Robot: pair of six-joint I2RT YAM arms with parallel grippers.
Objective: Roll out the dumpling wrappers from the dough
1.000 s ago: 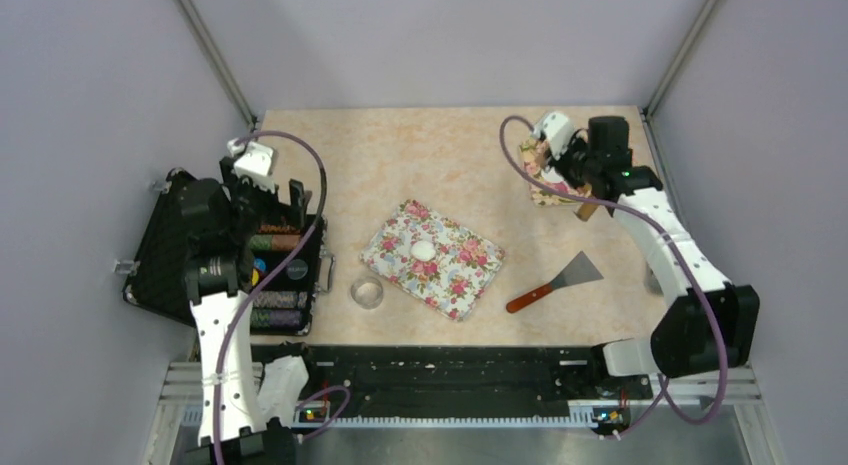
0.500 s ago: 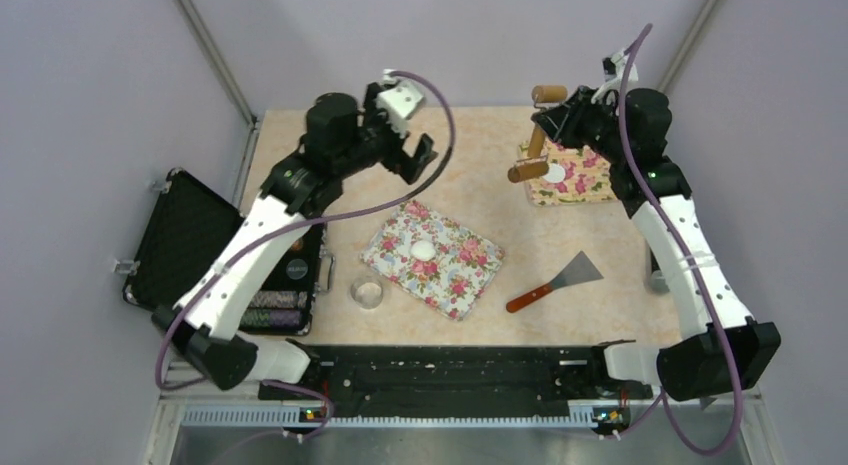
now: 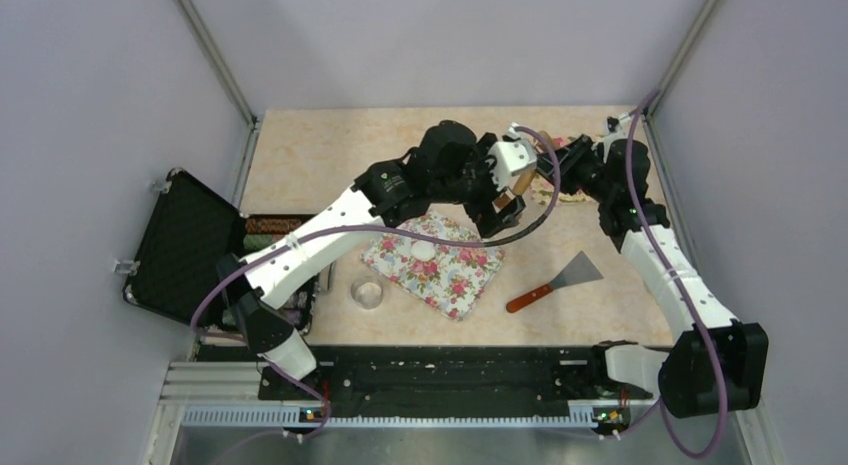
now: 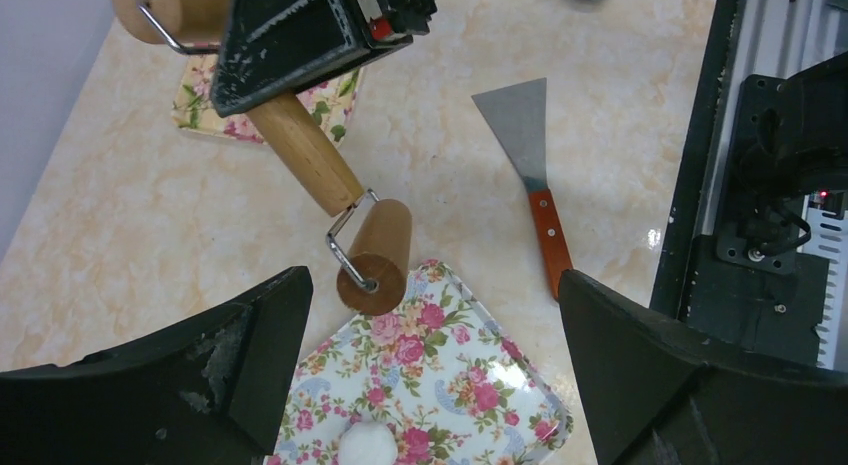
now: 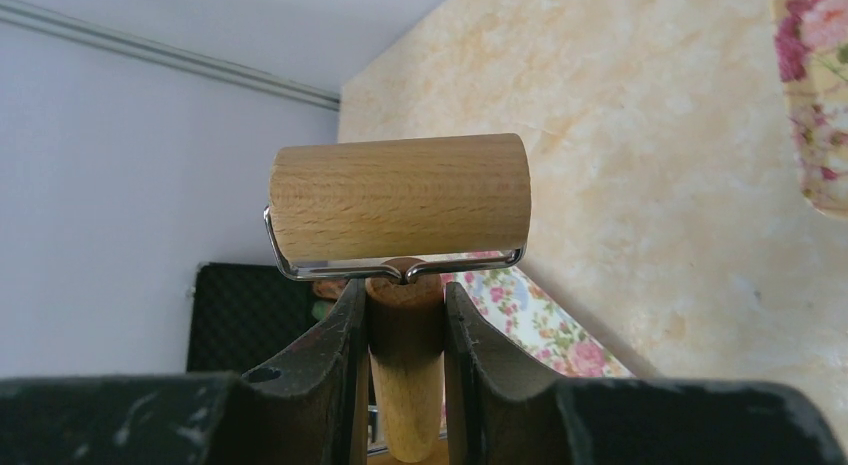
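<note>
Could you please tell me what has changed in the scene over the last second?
The left arm swung from the case at the left across the table; its left gripper, open, now faces the wooden roller. The right gripper, shut on the roller's handle, raised it from the far mat toward the left one. The dough, floral mat, glass bowl and scraper stayed put.
</note>
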